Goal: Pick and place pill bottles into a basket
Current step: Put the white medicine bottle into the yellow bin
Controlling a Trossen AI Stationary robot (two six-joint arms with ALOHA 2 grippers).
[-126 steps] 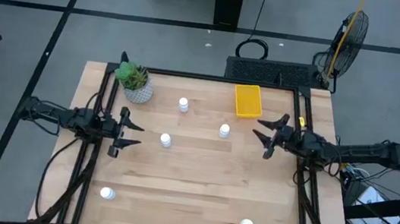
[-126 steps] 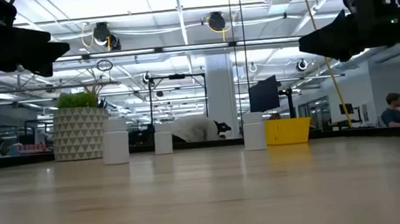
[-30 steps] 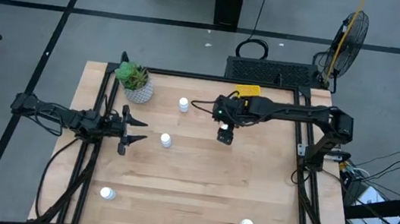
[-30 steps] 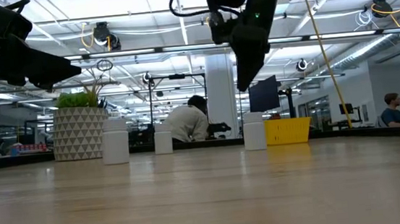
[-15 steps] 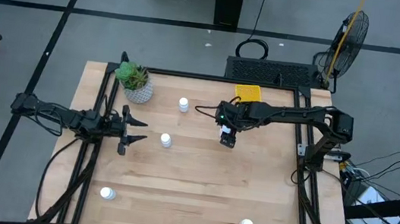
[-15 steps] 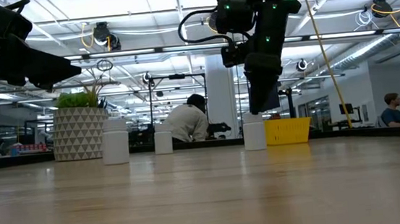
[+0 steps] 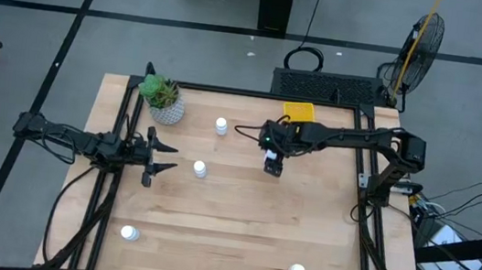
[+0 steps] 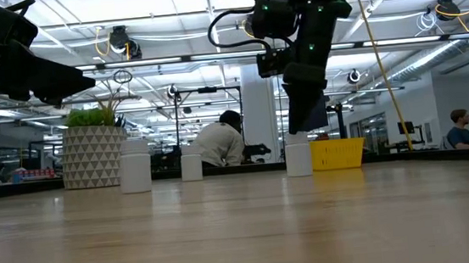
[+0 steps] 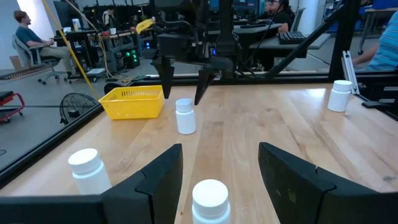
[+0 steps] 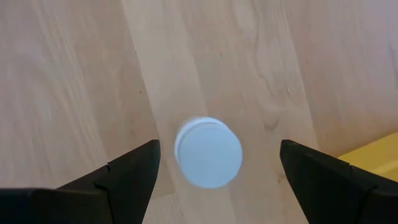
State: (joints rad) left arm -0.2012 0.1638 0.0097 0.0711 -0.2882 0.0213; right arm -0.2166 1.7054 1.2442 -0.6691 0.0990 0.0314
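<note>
Right gripper (image 7: 273, 167): poised straight above one small white cylindrical pill bottle with a white cap (image 10: 208, 152) near mid-table, fingers spread wide to either side of the cap, nothing held. Judged a pre-grasp line-up, bottle centred so the fingers can drop past its sides.
Target bottle: upright on the wooden tabletop (image 7: 240, 218), not yet touched; seen from the left wrist, it stands under the dark fingers (image 9: 185, 116).
Shallow rectangular bright yellow plastic basket (image 7: 298, 112): at the table's far edge, near this bottle, partly under the right arm; no bottles visible in it.
Other bottles: one by the white patterned pot with a green plant (image 7: 165, 103), one in front of the left gripper (image 7: 154, 155), two near the front edge, well apart.
Left gripper: waiting at the left edge, fingers partly open, empty.
Progress: judged early; all five bottles outside the basket.
</note>
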